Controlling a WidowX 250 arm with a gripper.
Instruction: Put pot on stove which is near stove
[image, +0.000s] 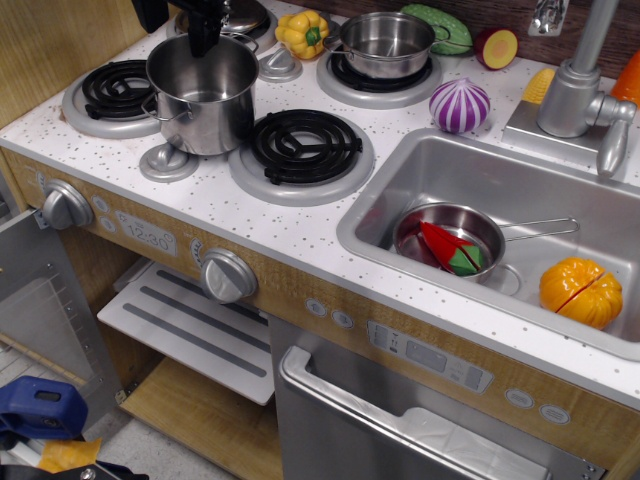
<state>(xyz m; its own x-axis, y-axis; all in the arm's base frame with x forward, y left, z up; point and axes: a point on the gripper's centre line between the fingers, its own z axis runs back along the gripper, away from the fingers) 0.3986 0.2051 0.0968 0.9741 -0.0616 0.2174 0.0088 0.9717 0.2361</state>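
The tall steel pot stands upright between the left front burner and the middle front burner of the white speckled stove. Its base overlaps a small silver cap. I cannot tell whether it rests there or hangs just above. My black gripper comes down from the top edge onto the pot's far rim and is open. Its upper part is cut off by the frame.
A wider shallow steel pot sits on the back right burner. A yellow pepper, a purple onion and a green vegetable lie behind. The sink at right holds a saucepan and an orange pumpkin. A faucet stands behind it.
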